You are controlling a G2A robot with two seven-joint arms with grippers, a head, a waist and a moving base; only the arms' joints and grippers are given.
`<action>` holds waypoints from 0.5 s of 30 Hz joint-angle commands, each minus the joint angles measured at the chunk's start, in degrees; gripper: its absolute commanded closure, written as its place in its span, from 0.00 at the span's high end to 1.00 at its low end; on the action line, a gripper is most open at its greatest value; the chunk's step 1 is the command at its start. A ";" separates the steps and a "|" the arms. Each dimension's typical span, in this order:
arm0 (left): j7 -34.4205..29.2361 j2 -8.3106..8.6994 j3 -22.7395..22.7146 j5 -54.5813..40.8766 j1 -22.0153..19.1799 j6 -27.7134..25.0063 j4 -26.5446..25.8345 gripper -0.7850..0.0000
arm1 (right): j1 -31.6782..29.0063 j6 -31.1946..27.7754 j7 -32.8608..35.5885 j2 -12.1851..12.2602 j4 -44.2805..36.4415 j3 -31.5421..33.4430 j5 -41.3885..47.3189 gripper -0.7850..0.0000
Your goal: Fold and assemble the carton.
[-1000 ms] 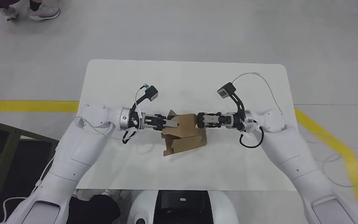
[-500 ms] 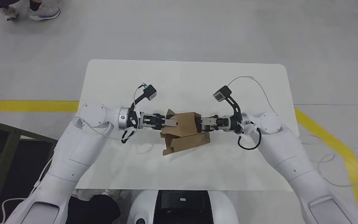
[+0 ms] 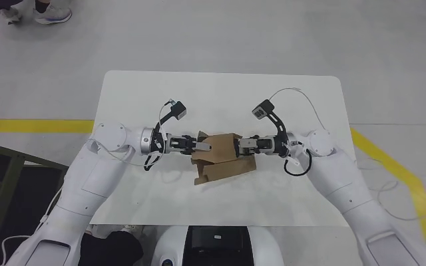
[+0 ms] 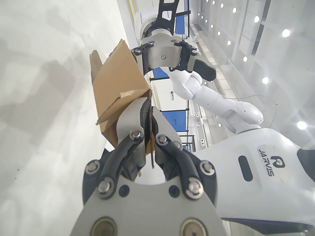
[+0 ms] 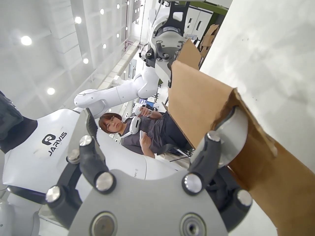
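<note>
Carton of brown cardboard, partly folded, is held up in the air above the middle of the white tabletop, a little toward the robot's edge. It is held between the two hands, which meet it from opposite ends. Its upper part forms a rough box shape, and a lower panel spreads out toward the robot's side.

The left hand is clamped on the carton. Its fingers are pressed together on the thin edge of a flap, and the cardboard runs between the pads. In the top view this hand meets the carton's left end beside a raised, pointed flap.

The right hand is spread wide. One finger is tucked against the inner face of the carton's wall at its right end, under a ragged corner of cardboard. The other finger stands well apart from the carton and touches nothing. In the left wrist view one dark pad of the right hand juts out clear of the cardboard, and the other is hidden behind the panel.

The carton's underside does not rest on the tabletop.
</note>
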 commanded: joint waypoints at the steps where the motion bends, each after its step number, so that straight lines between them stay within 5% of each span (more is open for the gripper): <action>1: 0.05 -0.02 0.11 0.03 -0.08 0.00 0.16 0.00 | -0.15 0.18 0.18 0.17 -0.40 0.45 -0.26 0.79; 6: 0.11 -0.04 0.30 0.11 -0.24 -0.04 0.56 0.00 | -0.31 0.66 0.65 0.59 -1.36 1.41 -1.05 0.67; 15: 0.18 -0.18 0.91 0.08 -0.66 -0.19 1.22 0.00 | -0.12 1.51 1.50 1.08 -2.22 1.69 -3.20 0.60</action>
